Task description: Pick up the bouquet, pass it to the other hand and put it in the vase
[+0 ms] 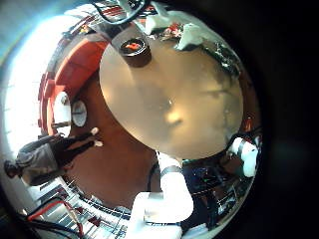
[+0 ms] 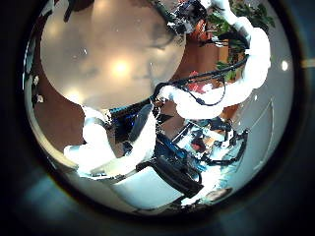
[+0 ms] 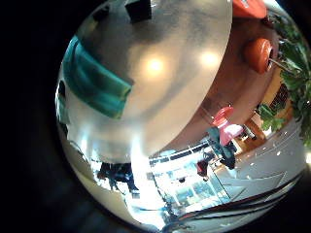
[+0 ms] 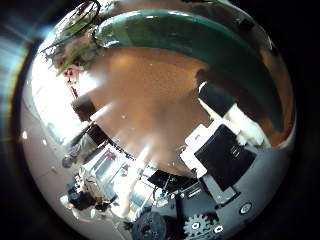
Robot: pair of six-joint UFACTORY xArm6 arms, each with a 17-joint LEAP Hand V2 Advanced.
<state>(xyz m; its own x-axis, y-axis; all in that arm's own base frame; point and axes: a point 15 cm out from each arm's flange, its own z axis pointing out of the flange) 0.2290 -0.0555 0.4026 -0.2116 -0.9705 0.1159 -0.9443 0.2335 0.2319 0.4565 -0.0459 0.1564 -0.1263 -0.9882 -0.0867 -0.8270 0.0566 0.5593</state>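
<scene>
In the left little finger side palm view, a round table (image 1: 174, 100) lies well below my left hand (image 1: 245, 155). A dark ring-mouthed vase (image 1: 133, 46) stands near the table's far rim, and a pale bundle, probably the bouquet (image 1: 189, 36), lies beside it. In the right thumb side palm view, a leafy bundle (image 4: 74, 42) lies at the table's edge, away from my right hand (image 4: 226, 148). That hand's fingers reach out relaxed with nothing between them. In the left thumb side palm view, my left hand's fingers (image 2: 98, 138) sit at the picture's rim, holding nothing.
A green vase is on the table in the right little finger side palm view, and it also shows in the right thumb side palm view (image 4: 190, 38). A white arm (image 2: 231, 84) arches beside the table. Chairs (image 3: 259, 52) stand beyond the table.
</scene>
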